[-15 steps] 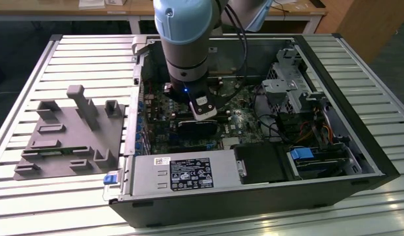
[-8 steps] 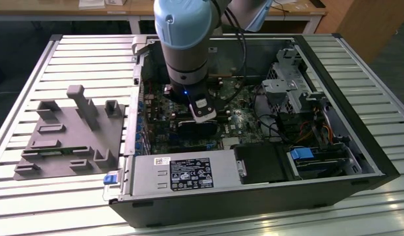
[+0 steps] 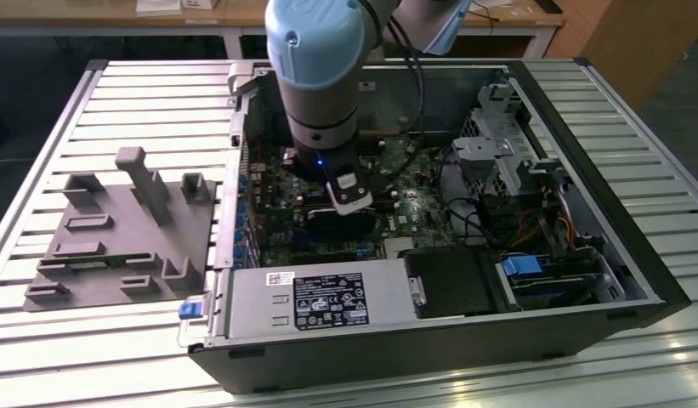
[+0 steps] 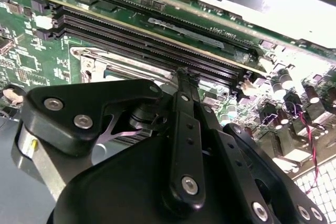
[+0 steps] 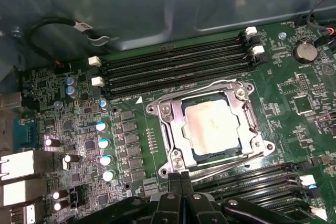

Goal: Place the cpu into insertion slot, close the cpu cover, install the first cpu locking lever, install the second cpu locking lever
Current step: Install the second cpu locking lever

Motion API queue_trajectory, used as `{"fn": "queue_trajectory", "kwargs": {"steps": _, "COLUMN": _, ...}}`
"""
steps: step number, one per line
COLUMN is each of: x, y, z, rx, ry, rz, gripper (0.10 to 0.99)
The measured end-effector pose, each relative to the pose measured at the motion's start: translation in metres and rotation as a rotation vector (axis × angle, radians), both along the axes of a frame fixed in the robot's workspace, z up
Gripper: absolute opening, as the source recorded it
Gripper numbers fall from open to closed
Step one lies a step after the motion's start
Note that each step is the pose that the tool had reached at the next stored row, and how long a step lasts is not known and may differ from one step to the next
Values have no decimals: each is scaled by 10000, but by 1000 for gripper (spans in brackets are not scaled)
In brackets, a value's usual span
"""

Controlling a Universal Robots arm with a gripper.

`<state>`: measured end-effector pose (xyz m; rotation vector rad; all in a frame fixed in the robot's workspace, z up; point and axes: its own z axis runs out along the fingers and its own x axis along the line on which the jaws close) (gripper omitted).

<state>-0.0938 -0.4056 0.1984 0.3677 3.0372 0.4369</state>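
Hovering: hand (image 5: 181,179) together, empty | at cpu cover (image 5: 173,135) edge | cpu (image 5: 212,127) seated, cover down

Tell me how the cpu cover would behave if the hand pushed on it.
The cpu cover is a thin metal frame, so it probably feels stiff but light. It lies flat over the cpu, so a downward push likely moves it little. Its smooth shiny surface may let the hand slip.

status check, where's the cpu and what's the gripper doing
Gripper shut, empty, at socket edge. Cpu seated in insertion slot, cpu cover down over it. Nothing blocking.
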Motion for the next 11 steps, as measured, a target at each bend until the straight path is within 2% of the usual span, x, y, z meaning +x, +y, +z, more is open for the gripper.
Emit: {"fn": "queue_trajectory", "kwargs": {"steps": 11, "x": -42, "y": 32, "z": -44, "rx": 91, "ry": 0, "rz": 0, "gripper": 102}}
